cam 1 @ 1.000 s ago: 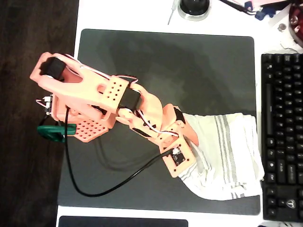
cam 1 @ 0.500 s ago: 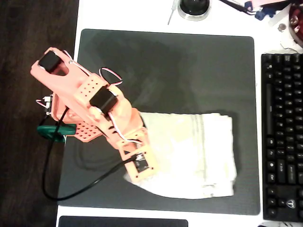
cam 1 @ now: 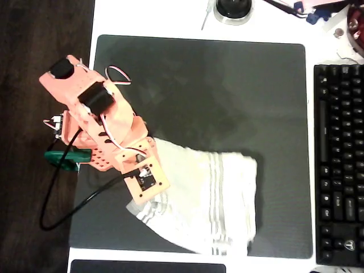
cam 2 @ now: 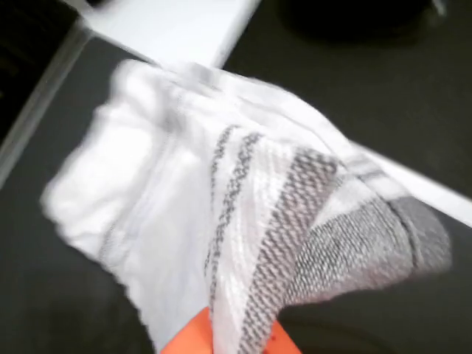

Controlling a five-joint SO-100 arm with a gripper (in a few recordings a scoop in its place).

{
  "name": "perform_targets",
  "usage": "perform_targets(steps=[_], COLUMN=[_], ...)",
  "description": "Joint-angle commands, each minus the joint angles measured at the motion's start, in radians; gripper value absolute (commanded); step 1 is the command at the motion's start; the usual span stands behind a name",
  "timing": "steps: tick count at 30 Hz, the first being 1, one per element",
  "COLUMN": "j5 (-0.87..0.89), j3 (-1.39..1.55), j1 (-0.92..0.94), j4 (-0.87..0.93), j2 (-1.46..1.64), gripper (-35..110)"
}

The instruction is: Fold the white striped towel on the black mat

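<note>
**Orange arm over a bunched towel on the mat**

Orange plastic makes up the arm [cam 1: 108,122], which reaches from the left edge of the overhead view, where a green clamp [cam 1: 65,159] sits at its base, down toward the near left part of the black mat [cam 1: 227,85]. A black cable [cam 1: 62,213] loops from the arm across the mat's left edge. The gripper [cam 1: 149,190] sits under the wrist at the towel's left end; its jaws are hidden there by the wrist and the cloth. In the wrist view an orange fingertip [cam 2: 193,338] shows at the bottom edge with striped cloth draped over it, so the gripper looks to be holding the towel, though I cannot tell for sure.

Right of the wrist, the white striped towel [cam 1: 205,205] lies crumpled and doubled over on the near half of the mat, with 1 group of grey stripes running across its middle and another by its left end. Its near edge reaches the mat's near border. In the wrist view the towel [cam 2: 184,192] is blurred, with folds rising toward the camera.

At the far right, off the mat, stands a black keyboard [cam 1: 340,165] on the white table [cam 1: 153,17].
</note>
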Motion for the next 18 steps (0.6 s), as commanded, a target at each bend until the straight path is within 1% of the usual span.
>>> perform_targets(steps=[1,5,9,11,18], j5=[0.054,0.117,0.103,0.106,0.224], j3=[-0.037,-0.017,-0.006,-0.003,0.058], j1=[-0.049,-0.114,-0.144,-0.155,-0.144], j4=[-0.061,-0.112,-0.014,-0.005,-0.299], j2=[-0.041,-0.150,-0.221,-0.247,-0.304], gripper=[0,0,0,0,0])
